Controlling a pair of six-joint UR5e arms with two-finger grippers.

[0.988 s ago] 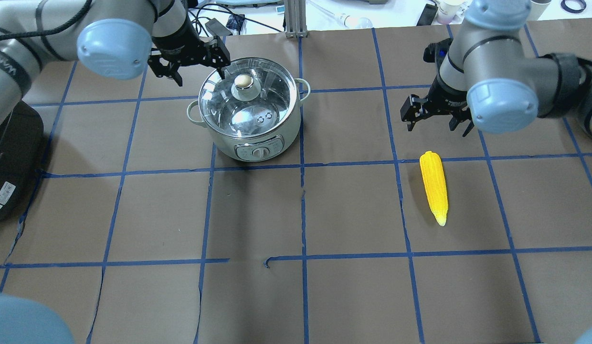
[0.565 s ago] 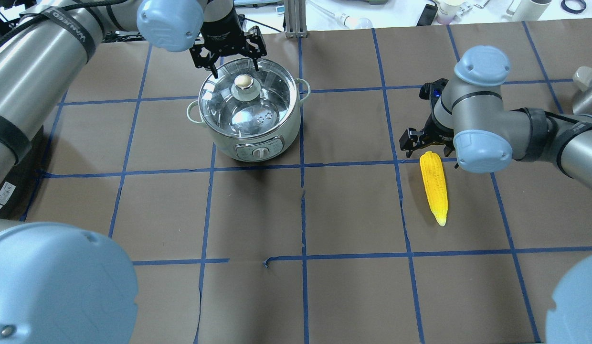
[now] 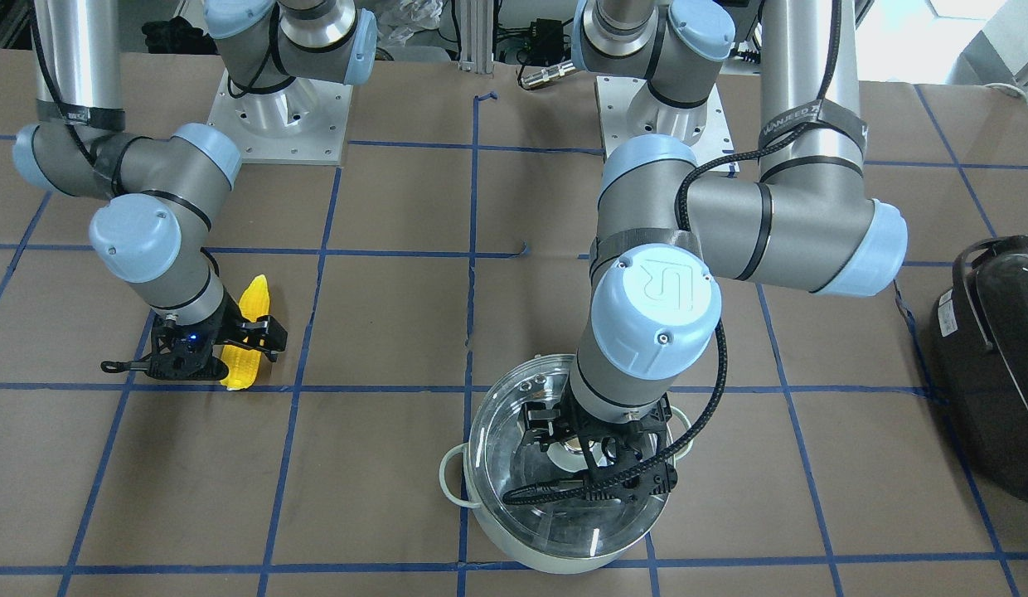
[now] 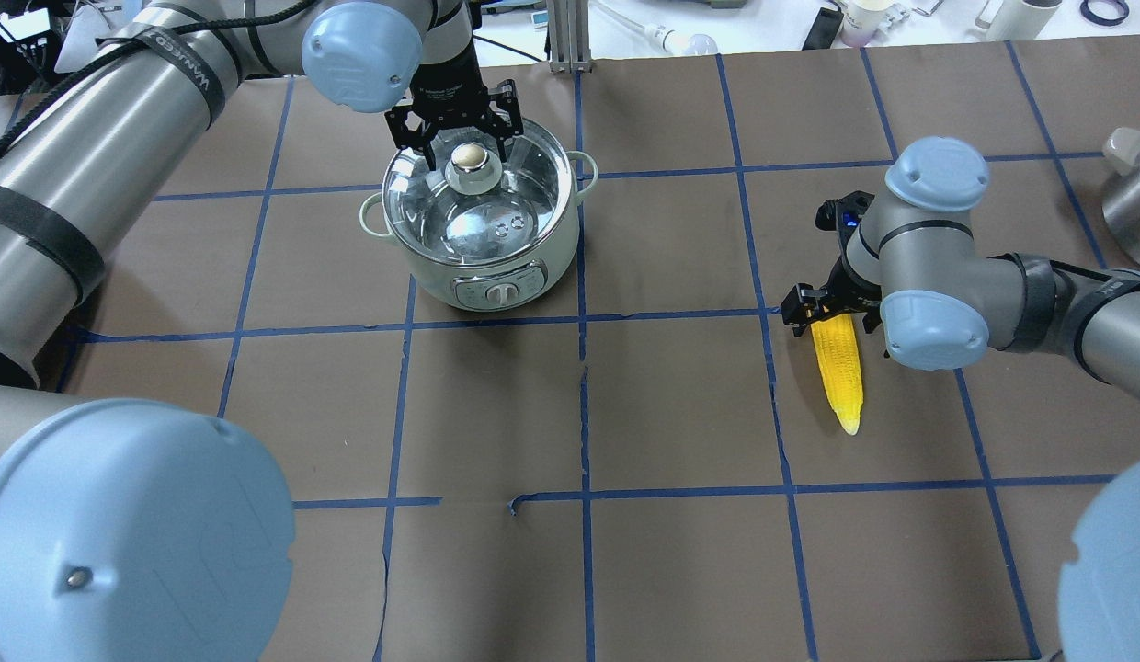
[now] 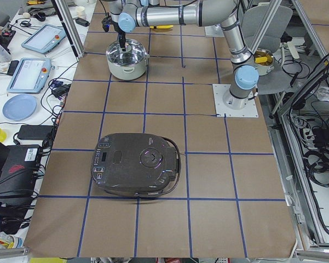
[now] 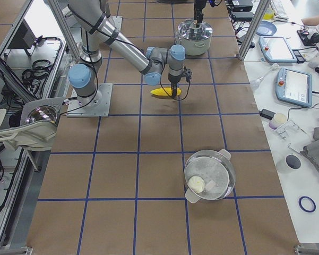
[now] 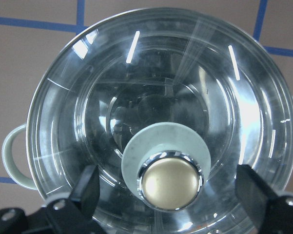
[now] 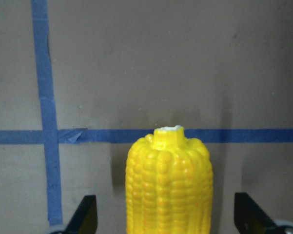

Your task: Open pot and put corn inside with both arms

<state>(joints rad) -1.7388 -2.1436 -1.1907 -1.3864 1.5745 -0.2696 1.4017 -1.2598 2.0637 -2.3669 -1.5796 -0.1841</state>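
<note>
The pale mint pot [image 4: 496,276] stands at the far left of the table with its glass lid [image 4: 510,198] on. My left gripper [image 4: 465,147] is open and straddles the lid's gold knob [image 4: 468,158]. In the left wrist view the knob [image 7: 171,181] sits between the two fingers [image 7: 87,187] without touching them. The yellow corn [image 4: 838,377] lies flat on the right. My right gripper [image 4: 832,317] is open and low over its thick end. In the right wrist view the corn [image 8: 169,185] lies between the fingers [image 8: 85,217], apart from both.
A big dark appliance [image 3: 995,365] sits on the robot's left end of the table. An open steel pot [image 6: 209,175] stands at the right end. Blue tape lines grid the brown table cover [image 4: 680,414].
My left gripper has moved from beside the pot's far left rim to over the lid, astride the knob. My right gripper has come forward and down onto the corn's thick end.
</note>
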